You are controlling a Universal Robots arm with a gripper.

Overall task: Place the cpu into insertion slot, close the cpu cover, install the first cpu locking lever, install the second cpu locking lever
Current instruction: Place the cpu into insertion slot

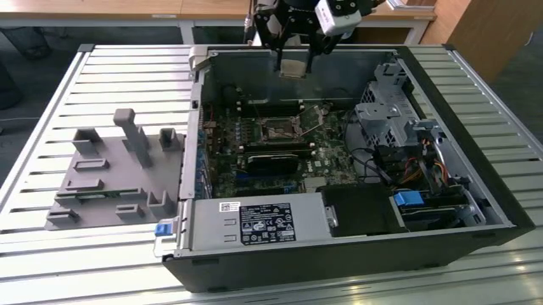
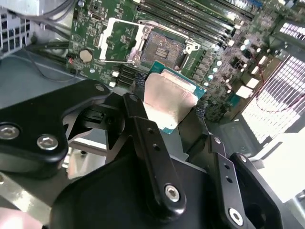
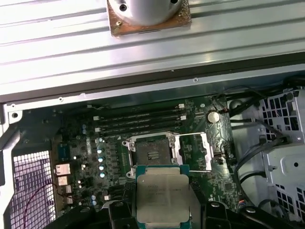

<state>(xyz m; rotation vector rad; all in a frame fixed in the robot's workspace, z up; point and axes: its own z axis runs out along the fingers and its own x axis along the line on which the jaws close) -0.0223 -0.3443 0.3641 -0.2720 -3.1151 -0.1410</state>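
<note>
Silvery cpu (image 2: pixel 169 98) gripped in tool (image 2: pixel 167 114), clear of bare insertion slot (image 3: pixel 153 153), cpu cover (image 3: pixel 207 151) open, memory slots (image 3: pixel 140 121) alongside

Bright, even overhead light in the exterior view; worktop (image 1: pixel 51 127) slats glare white. Computer case (image 1: pixel 339 254) interior darker, the board in shade. In the second wrist view the cpu (image 2: pixel 169 98) top is washed out pale, the side vent (image 2: pixel 281 95) blown out with purple fringing, and the near fingers (image 2: pixel 147 143) soft. First wrist view: slats streaked with glare, vent tinted purple.
</note>
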